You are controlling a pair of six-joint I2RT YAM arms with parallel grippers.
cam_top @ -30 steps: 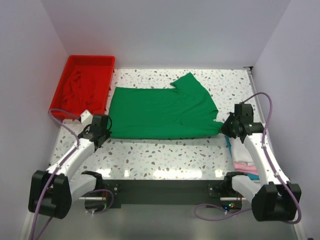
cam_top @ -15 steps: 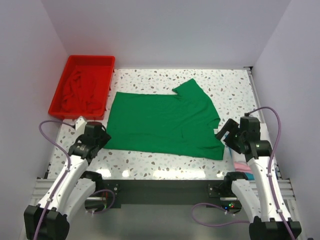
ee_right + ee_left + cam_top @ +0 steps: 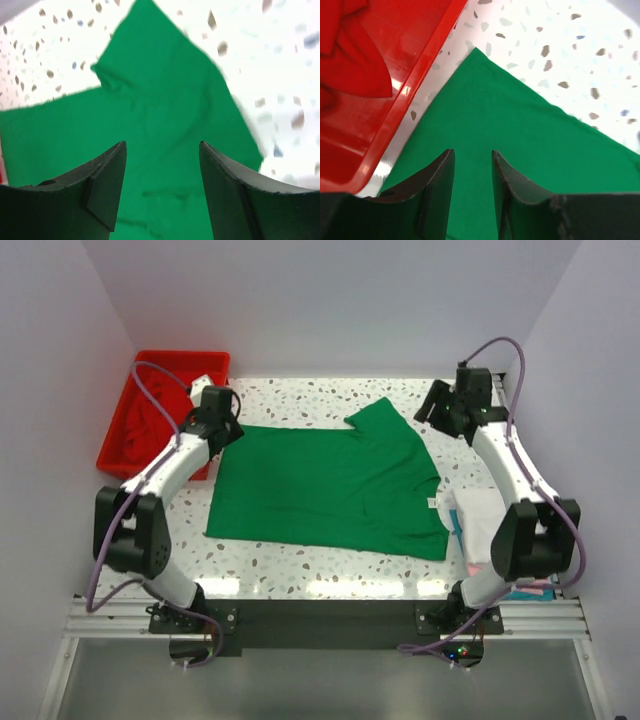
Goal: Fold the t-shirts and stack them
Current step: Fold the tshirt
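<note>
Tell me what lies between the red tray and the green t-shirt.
Only bare speckled table lies between the red tray and the green t-shirt; left wrist view shows it.

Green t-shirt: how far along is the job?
Done: folded shirts stacked at right. In hand: green t-shirt lies spread out, left gripper and right gripper open over its far edge. Left: folding and stacking it, then the dark red shirt in the tray.

Green t-shirt (image 3: 320,490), lying spread out flat
</note>
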